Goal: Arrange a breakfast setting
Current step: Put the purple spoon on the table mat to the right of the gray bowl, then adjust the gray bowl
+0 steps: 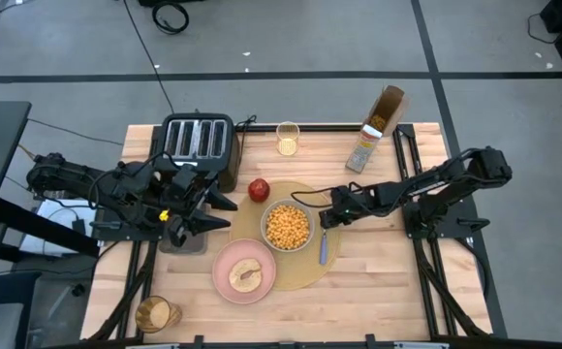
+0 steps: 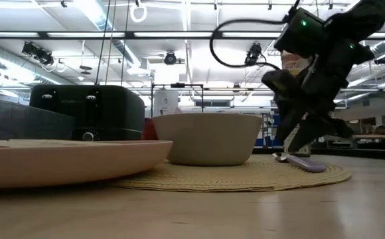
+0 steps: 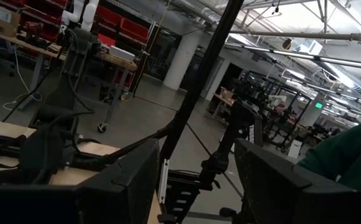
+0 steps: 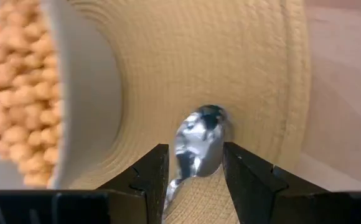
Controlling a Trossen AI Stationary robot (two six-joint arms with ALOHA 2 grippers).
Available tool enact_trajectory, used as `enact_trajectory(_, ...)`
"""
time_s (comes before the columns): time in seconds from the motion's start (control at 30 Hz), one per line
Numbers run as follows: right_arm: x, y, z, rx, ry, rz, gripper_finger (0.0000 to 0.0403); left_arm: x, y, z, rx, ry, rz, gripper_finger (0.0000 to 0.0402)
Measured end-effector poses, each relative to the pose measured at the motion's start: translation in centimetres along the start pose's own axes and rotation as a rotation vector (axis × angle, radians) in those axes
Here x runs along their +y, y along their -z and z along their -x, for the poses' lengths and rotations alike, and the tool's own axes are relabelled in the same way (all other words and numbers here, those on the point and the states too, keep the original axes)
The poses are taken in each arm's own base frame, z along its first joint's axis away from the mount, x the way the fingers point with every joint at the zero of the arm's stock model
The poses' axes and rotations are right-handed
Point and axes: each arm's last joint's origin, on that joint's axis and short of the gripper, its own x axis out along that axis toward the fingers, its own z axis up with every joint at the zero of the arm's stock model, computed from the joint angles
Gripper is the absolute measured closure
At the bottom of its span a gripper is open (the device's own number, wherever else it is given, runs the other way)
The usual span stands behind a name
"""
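Right claw open astride shiny metal spoon lying on round woven tan placemat just beside white cereal-filled bowl; risk of knocking bowl, spilling cereal, if swung sideways.

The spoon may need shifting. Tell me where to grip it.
Grip the spoon at the neck just behind its bowl, coming straight down from above. It lies flat on the placemat beside the bowl, so only its narrow sides are free. The right pincer already straddles it, open.
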Motion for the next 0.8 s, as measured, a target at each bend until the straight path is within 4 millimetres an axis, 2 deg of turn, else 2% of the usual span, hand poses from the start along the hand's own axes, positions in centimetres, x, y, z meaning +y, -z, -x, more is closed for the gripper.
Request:
enact_trajectory(0.07,1.1,-0.4,0.5,-0.009,-0.028,0.059,0.0246,0.0,0.0,0.0,0.000,0.000,0.005,0.0186)
enact_trajectory(0.17,3.8,-1.5,2.1,-0.060,-0.046,0.205,0.0249,0.0,0.0,0.0,-0.001,0.000,0.013,0.0186)
enact_trajectory(0.27,5.5,-2.7,3.2,-0.110,0.057,0.368,0.0251,0.0,-0.1,0.0,-0.005,0.002,0.010,0.0186)
enact_trajectory(0.33,5.8,-3.5,3.3,-0.137,0.145,0.437,0.0252,0.0,-0.1,0.0,-0.009,0.004,0.002,0.0186)
enact_trajectory(0.43,5.7,-4.4,2.5,-0.163,0.215,0.513,0.0252,-0.1,-0.3,0.0,-0.025,0.012,-0.001,0.0186)
enact_trajectory(0.6,5.7,-4.8,0.1,-0.159,0.229,0.621,0.0252,-1.2,-0.4,0.1,-0.047,0.108,-0.028,0.0186)
enact_trajectory(0.8,6.3,-4.8,-1.3,-0.135,0.136,0.659,0.0252,-2.2,0.1,0.1,-0.026,0.151,-0.018,0.0187)
